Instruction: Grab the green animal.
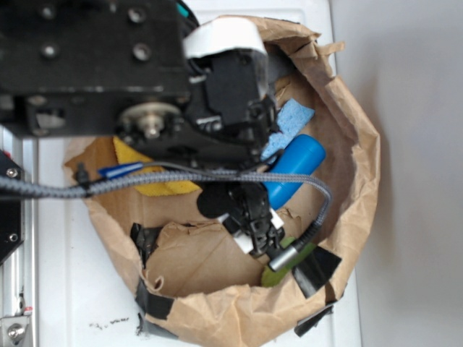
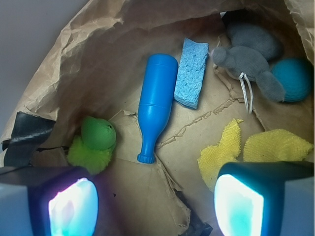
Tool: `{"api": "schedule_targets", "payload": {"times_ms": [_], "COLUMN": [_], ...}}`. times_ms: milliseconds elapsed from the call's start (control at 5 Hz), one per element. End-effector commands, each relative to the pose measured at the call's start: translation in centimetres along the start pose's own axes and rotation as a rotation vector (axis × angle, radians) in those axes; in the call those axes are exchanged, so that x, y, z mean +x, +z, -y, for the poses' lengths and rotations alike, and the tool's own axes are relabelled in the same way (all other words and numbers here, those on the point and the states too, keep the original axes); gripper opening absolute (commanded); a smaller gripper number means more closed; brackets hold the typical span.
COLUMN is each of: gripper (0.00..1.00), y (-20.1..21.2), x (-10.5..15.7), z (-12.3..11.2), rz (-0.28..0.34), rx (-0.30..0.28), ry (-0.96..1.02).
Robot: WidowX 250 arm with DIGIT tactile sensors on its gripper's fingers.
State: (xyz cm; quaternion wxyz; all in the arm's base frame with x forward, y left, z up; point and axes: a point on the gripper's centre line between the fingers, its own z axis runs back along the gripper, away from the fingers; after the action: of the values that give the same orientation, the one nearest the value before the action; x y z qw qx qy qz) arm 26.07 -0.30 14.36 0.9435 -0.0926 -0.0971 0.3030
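A: Eyes on the green animal [image 2: 94, 144] — it sits on the brown paper floor of the paper nest [image 2: 74, 59], low against the wall, untouched.

B: And the blue bottle [image 2: 155, 106]?

A: Just beside the green animal, lying flat, neck pointing toward the camera. Past the bottle, a blue sponge [image 2: 191, 72] touches its shoulder. Farther from the green animal, yellow cloth [image 2: 256, 147], and beyond that the grey plush animal [image 2: 251, 59] with a teal ball [image 2: 294, 78] at its side.

B: The gripper [image 2: 156, 204]?

A: Spread wide, nothing between the pads [image 2: 74, 209]. It hangs above the floor, centred nearer the bottle's neck than the toy; the green animal sits off by one pad.

B: So progress?

A: Early, I'd say. No contact, no grasp. What's left: shift over the green animal, drop, squeeze, lift.
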Motion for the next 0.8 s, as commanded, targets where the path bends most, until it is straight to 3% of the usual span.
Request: {"api": "schedule_targets", "payload": {"times_ms": [0,200,400,600], "gripper": [1.00,1.00,1.00,1.00], "y": [-3.5,-4.3,-5.2,-4.8], "x": [0.9,1.2,1.9,0.7], "z": [1.7,2.0,2.5,1.8], "rz": [0.121,0.125,0.086,0.016], "rx": [-0.058,-0.056,-0.006,0.090], "ry": [0.052,0.087,0.128,0.116]}}
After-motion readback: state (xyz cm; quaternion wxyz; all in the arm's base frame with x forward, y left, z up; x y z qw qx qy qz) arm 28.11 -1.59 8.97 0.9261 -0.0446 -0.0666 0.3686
